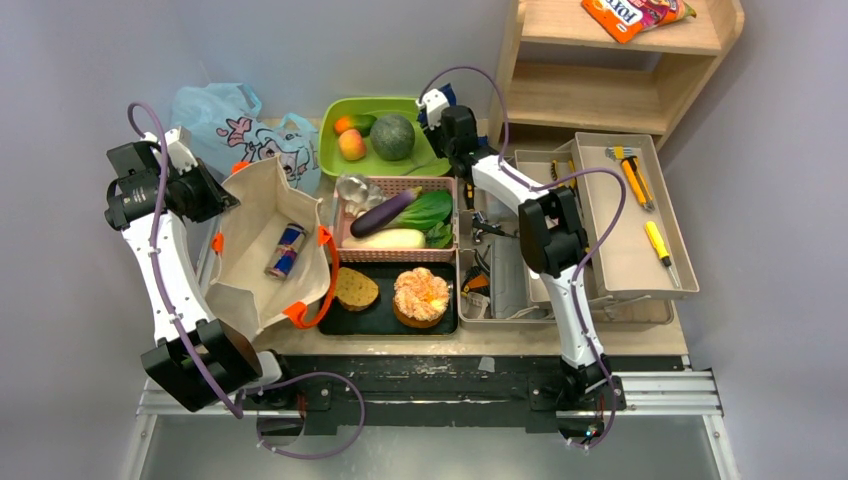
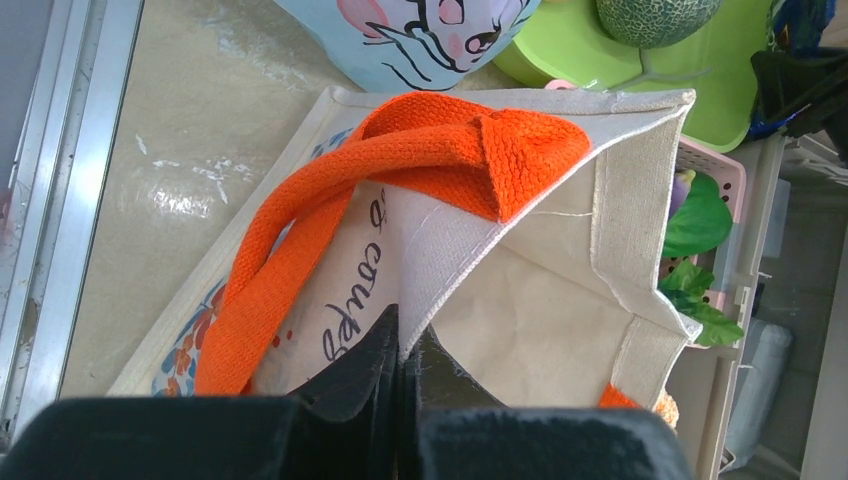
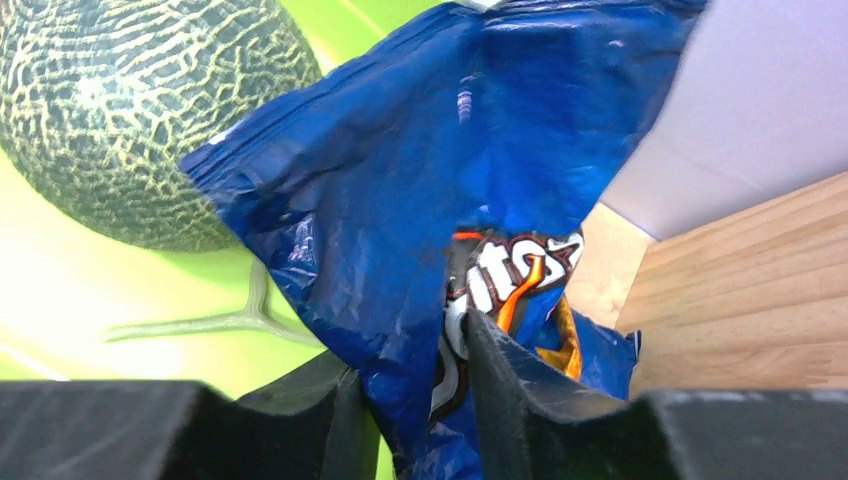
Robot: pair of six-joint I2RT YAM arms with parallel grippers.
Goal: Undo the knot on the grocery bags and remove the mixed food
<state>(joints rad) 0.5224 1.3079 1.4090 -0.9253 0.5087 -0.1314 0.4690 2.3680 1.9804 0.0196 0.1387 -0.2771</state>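
Note:
My left gripper (image 1: 218,197) (image 2: 405,335) is shut on the rim of the beige canvas tote (image 1: 250,215) (image 2: 540,300), holding its mouth open. A drink can (image 1: 287,250) lies inside. The tote's orange handle (image 2: 400,150) folds over the rim. The light-blue plastic bag (image 1: 232,122) (image 2: 420,35) lies behind the tote; no knot shows. My right gripper (image 1: 436,108) (image 3: 410,345) is closing on the blue snack pack (image 3: 420,150), over the green tray (image 1: 340,160) (image 3: 80,290) beside the melon (image 1: 393,137) (image 3: 130,120). An orange (image 1: 343,124) and a peach (image 1: 351,145) also lie in that tray.
A pink basket (image 1: 395,184) holds the eggplant (image 1: 385,212), greens (image 1: 425,210) and radish (image 1: 385,238). A black tray (image 1: 385,318) holds a brown bread slice (image 1: 355,288) and the pastry (image 1: 421,296). An open toolbox (image 1: 625,250) stands right. A wooden shelf (image 1: 600,95) carries an orange packet (image 1: 630,14).

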